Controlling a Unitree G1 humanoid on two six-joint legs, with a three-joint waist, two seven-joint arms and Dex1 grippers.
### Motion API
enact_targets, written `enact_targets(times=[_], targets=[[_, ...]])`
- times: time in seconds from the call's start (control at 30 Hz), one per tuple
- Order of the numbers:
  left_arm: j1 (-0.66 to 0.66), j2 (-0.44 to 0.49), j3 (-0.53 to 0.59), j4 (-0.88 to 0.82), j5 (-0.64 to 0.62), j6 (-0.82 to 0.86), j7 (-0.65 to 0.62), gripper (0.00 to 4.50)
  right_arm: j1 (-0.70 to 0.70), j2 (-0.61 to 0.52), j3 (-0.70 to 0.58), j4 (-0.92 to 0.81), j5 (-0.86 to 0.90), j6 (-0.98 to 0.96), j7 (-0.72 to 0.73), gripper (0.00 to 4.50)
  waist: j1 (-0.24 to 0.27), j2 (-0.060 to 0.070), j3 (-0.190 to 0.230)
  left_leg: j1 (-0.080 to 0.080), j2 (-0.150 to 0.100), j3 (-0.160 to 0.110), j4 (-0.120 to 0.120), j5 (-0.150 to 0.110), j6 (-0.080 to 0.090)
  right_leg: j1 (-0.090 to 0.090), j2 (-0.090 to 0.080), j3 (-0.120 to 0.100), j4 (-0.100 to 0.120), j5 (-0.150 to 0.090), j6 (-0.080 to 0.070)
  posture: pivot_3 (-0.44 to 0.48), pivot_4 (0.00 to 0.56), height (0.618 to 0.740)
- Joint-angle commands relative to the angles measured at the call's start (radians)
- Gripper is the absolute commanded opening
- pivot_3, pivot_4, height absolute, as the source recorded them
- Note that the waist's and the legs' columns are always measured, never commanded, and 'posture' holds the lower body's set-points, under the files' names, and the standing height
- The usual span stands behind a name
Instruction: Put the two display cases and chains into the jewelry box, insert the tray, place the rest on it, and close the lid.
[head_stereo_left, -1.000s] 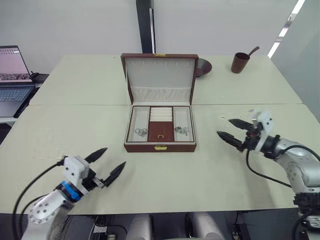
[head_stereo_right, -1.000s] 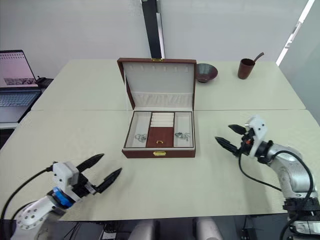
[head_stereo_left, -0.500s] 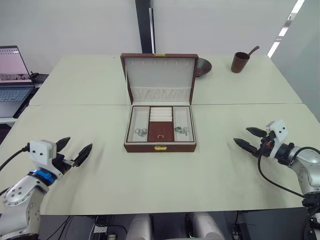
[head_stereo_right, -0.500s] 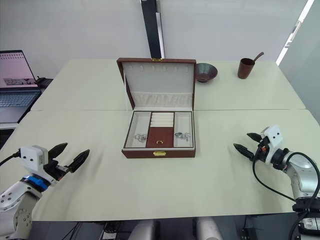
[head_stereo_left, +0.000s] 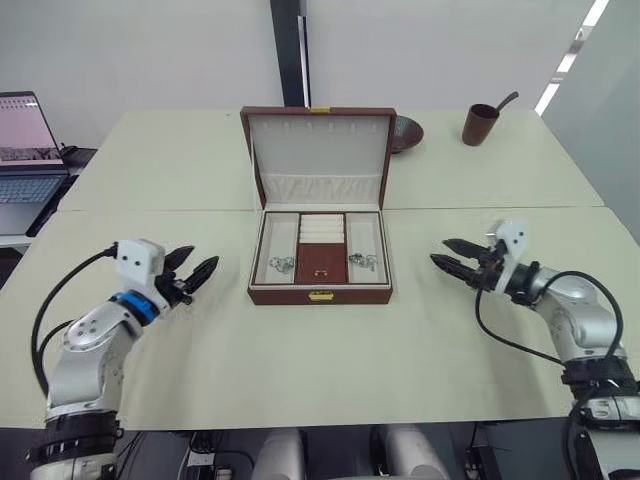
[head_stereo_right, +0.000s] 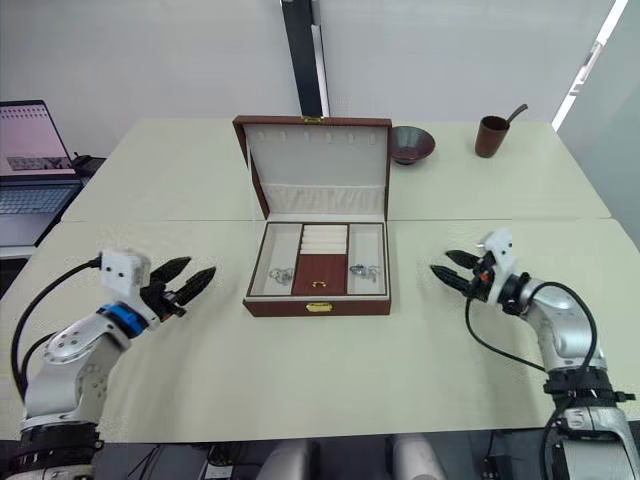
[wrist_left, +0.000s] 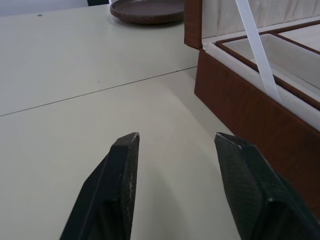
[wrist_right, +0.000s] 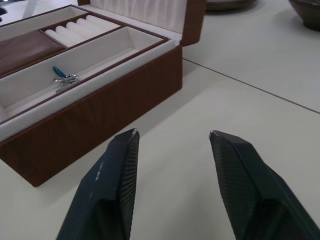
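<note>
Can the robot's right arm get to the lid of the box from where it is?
Probably yes. The right tool is open beside the jewelry box, with bare table between them. The lid stands upright at the back, nothing blocking it.

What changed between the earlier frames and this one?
Both arms swung out toward the table's edges half a second ago and have now come back in: the left tool and the right tool each sit beside the jewelry box, pointing at it, open and empty. Nothing was picked up or released. The box stays open, with its tray and small pieces in place.
</note>
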Motion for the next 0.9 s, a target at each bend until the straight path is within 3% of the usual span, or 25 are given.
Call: enact_targets(times=[0.03, 0.17, 0.23, 0.67, 0.9], targets=[[-0.061, -0.022, -0.045, 0.014, 0.013, 0.016, -0.013, 1.31, -0.040, 0.026, 0.037, 0.002, -0.024, -0.008, 0.001, 1.40, 0.000, 0.000, 0.000, 0.000, 0.000, 0.000, 0.000, 0.000, 0.000, 0.000, 0.000, 0.000, 0.000, 0.000, 0.000, 0.000, 0.150, 0.740], [-0.093, -0.045, -0.074, 0.024, 0.015, 0.038, -0.025, 0.01, -0.069, 0.064, 0.076, 0.013, -0.048, -0.008, -0.003, 0.35, 0.000, 0.000, 0.000, -0.001, 0.000, 0.000, 0.000, 0.000, 0.000, 0.000, 0.000, 0.000, 0.000, 0.000, 0.000, 0.000, 0.150, 0.740], [-0.094, -0.053, -0.084, 0.029, 0.021, 0.038, -0.033, 0.00, -0.077, 0.082, 0.090, 0.010, -0.055, 0.002, -0.007, 0.02, -0.001, 0.000, 0.000, -0.001, 0.000, 0.000, 0.000, 0.000, 0.000, -0.001, 0.000, 0.000, 0.000, 0.000, 0.000, 0.000, 0.150, 0.740], [-0.025, -0.054, -0.110, -0.080, -0.024, 0.129, -0.133, 0.00, -0.019, 0.124, 0.156, -0.103, -0.037, 0.095, 0.033, 0.02, -0.002, 0.000, 0.000, 0.000, 0.000, -0.001, 0.000, 0.000, 0.000, -0.001, 0.000, -0.001, 0.000, 0.000, 0.000, 0.000, 0.150, 0.740], [0.044, -0.031, -0.144, -0.195, -0.063, 0.203, -0.206, 0.00, 0.060, 0.101, 0.160, -0.251, 0.026, 0.202, 0.066, 0.02, -0.001, 0.000, 0.000, -0.001, 0.000, -0.002, 0.000, 0.000, 0.000, -0.001, -0.001, 0.000, 0.000, 0.000, 0.000, 0.000, 0.150, 0.740]])
